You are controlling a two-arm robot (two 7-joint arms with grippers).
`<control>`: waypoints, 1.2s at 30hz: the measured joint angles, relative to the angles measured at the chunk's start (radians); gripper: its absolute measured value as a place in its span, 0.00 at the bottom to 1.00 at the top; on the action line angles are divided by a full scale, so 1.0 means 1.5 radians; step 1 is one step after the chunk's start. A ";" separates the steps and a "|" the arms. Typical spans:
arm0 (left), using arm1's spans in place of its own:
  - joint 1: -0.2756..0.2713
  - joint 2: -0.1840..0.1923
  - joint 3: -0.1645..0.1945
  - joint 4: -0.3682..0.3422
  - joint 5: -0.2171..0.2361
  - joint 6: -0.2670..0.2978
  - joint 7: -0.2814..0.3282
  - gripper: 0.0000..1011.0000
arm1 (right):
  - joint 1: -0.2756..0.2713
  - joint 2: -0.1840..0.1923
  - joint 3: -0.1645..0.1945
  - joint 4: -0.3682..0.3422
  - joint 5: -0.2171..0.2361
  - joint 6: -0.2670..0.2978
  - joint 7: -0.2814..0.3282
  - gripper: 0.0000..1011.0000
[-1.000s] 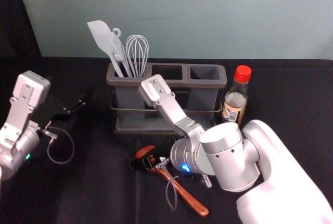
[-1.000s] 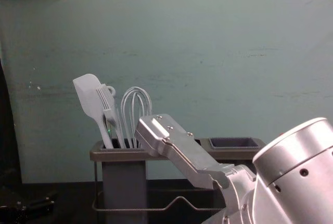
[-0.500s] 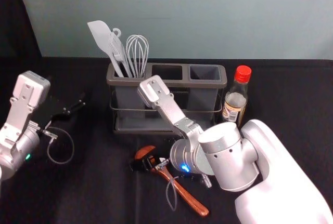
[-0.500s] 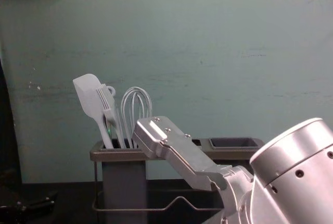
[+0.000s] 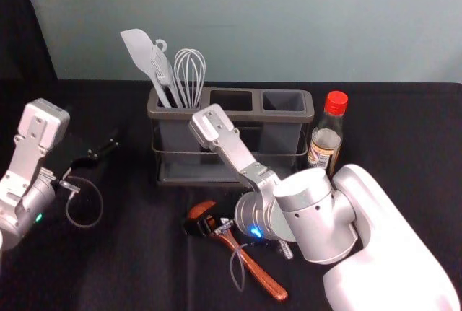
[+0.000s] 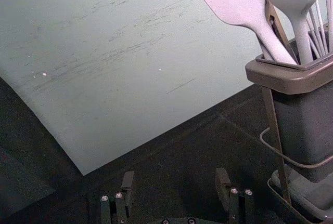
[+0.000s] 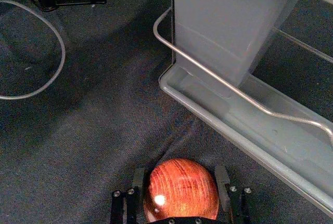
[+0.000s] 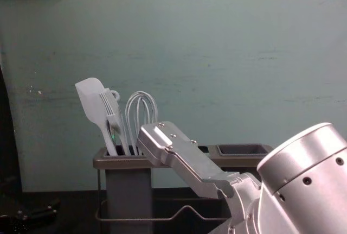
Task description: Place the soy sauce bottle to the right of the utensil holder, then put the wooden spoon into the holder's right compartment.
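The wooden spoon (image 5: pixel 261 273) lies in front of the utensil holder (image 5: pixel 231 115), its handle slanting toward the front right. My right gripper (image 5: pixel 200 227) is at the spoon's head. In the right wrist view, the right gripper (image 7: pixel 180 185) is shut on the spoon's rounded head (image 7: pixel 182 188), one finger against each side. The soy sauce bottle (image 5: pixel 326 140), red-capped, stands upright just right of the holder, whose right compartment (image 5: pixel 284 101) is empty. My left gripper (image 5: pixel 107 151) is parked left of the holder; in the left wrist view the left gripper (image 6: pixel 176 190) stands open with nothing between its fingers.
White utensils, a spatula (image 5: pixel 148 55), a brush and a whisk (image 5: pixel 190 73), rise from the holder's left compartment. A wall stands behind the table. My right forearm (image 5: pixel 310 213) crosses in front of the holder's right half and the bottle's base.
The right arm has shifted very slightly to the left, and the spoon's handle end has moved slightly left with it. The left arm, holder and bottle look unchanged.
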 joint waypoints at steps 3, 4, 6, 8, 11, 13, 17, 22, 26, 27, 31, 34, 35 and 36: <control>0.000 0.000 0.000 0.000 0.000 0.000 0.000 0.99 | -0.002 -0.001 0.002 -0.003 -0.004 0.002 0.004 0.82; 0.000 0.000 0.000 0.000 0.000 0.000 0.000 0.99 | -0.003 -0.001 0.003 -0.005 -0.005 0.003 0.005 0.82; 0.000 0.000 0.000 0.000 0.000 0.000 0.000 0.99 | -0.008 -0.001 0.003 -0.013 -0.007 0.008 0.010 0.82; 0.000 0.000 0.000 0.000 0.000 0.000 0.000 0.99 | -0.011 0.001 0.004 -0.021 -0.009 0.010 0.013 0.82; 0.000 0.000 0.000 0.000 0.000 0.000 0.000 0.99 | -0.020 0.005 0.006 -0.039 -0.011 0.014 0.021 0.82; 0.000 0.000 0.000 0.000 0.000 0.000 0.000 0.99 | -0.028 0.009 0.006 -0.056 -0.013 0.017 0.027 0.82; 0.000 0.000 0.000 0.000 0.000 0.000 0.000 0.99 | -0.046 0.022 0.008 -0.095 -0.013 0.023 0.047 0.82; 0.000 0.000 0.000 0.000 0.000 0.000 0.000 0.99 | -0.063 0.034 0.012 -0.132 -0.012 0.026 0.060 0.82; 0.000 0.000 0.000 0.000 0.000 0.000 0.000 0.99 | -0.084 0.049 0.026 -0.172 -0.006 0.024 0.070 0.82; 0.000 0.000 0.000 0.000 0.000 0.000 0.000 0.99 | -0.088 0.052 0.030 -0.179 -0.003 0.024 0.072 0.82; 0.000 0.000 0.000 0.000 0.000 0.000 0.000 0.99 | -0.108 0.064 0.049 -0.210 0.012 0.015 0.079 0.82; 0.000 0.000 0.000 0.000 0.000 0.000 0.000 0.99 | -0.126 0.073 0.068 -0.235 0.027 0.002 0.081 0.82; 0.000 0.000 0.000 0.000 0.000 0.000 0.000 0.99 | -0.136 0.077 0.078 -0.247 0.036 -0.007 0.082 0.82; 0.000 0.000 0.000 0.000 0.000 0.000 0.000 0.99 | -0.141 0.080 0.082 -0.254 0.041 -0.012 0.083 0.82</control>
